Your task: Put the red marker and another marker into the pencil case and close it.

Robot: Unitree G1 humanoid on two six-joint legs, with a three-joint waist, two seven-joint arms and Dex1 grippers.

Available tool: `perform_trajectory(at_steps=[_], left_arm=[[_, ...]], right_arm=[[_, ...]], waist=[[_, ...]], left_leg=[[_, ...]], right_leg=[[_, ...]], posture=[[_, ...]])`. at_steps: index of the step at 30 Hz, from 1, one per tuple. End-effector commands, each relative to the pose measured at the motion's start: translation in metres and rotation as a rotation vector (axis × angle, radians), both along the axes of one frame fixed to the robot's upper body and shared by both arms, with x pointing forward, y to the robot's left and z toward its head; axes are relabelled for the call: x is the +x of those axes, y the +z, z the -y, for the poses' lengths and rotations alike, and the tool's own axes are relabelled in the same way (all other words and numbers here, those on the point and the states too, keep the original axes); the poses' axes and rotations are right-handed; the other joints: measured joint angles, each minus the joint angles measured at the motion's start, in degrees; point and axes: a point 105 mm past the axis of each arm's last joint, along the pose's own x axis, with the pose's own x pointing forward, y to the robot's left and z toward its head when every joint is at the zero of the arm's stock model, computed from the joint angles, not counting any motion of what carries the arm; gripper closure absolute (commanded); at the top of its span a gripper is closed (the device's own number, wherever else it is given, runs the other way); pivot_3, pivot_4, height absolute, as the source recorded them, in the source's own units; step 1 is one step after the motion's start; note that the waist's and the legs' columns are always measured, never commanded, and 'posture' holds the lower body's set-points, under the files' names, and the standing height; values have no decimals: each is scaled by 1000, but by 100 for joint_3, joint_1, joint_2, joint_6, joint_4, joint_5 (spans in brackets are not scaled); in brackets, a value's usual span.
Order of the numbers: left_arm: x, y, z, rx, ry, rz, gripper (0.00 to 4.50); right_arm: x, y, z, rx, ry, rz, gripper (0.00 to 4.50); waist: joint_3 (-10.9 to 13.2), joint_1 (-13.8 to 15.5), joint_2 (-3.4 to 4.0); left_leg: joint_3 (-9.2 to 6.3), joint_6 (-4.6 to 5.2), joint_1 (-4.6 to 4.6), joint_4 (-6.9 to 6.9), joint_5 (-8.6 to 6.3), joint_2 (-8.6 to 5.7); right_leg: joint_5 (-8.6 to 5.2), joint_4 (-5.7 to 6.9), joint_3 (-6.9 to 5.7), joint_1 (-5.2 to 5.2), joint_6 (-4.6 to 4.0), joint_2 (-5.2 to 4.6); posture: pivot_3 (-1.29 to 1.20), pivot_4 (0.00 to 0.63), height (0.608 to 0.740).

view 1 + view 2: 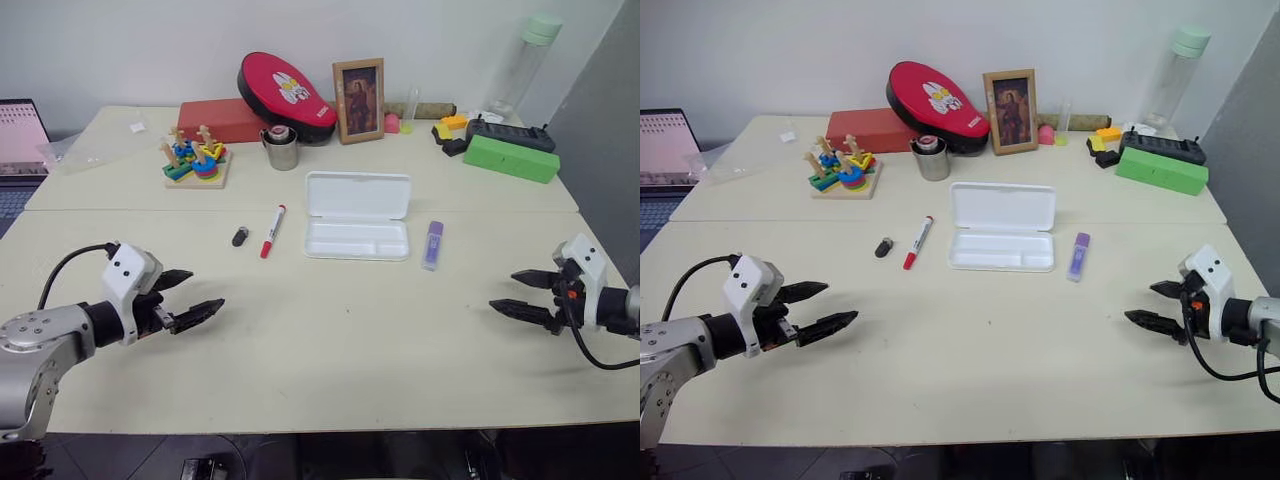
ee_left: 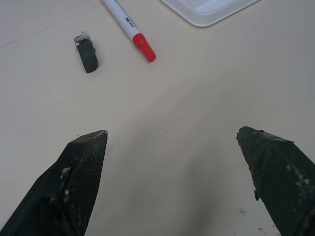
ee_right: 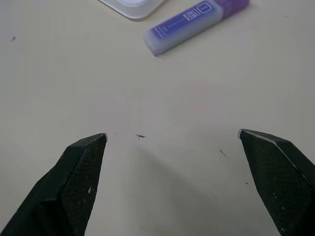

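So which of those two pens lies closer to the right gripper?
The stubby lilac highlighter, right of the white pencil case; the red marker lies left of it.

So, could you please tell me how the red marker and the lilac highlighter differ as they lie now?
The red marker is slim and long, white with red cap; the lilac highlighter is shorter, flatter and wider. The red marker lies left of the open pencil case, slanted; the lilac highlighter lies to its right, nearly parallel to its edge. Both rest on the table, outside the case, untouched.

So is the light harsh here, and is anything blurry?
Head views: soft, even light, faint shadows beside the case and red marker. Left wrist view: the open jaws look soft up close, the marker is crisp. Right wrist view: the purple marker reads clearly.
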Motion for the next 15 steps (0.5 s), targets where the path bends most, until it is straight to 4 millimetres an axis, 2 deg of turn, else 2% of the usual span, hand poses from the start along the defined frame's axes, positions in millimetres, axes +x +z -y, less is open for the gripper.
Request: perform_trajectory(at_steps=[1, 15], left_arm=[[1, 2, 3, 23, -28, 5, 32], [1, -8, 0, 59, -14, -30, 32]], right_arm=[[-1, 12, 1, 9, 2, 46, 0], [-2, 10, -5, 25, 26, 40, 0]], waist=[[0, -1, 0], [0, 0, 0]], left_leg=[[1, 0, 0, 0, 0, 0], [3, 0, 0, 2, 0, 0]], right_leg=[[0, 0, 1, 0, 0, 0], [2, 2, 3, 0, 2, 0]], posture=[[0, 150, 740], [0, 150, 740]])
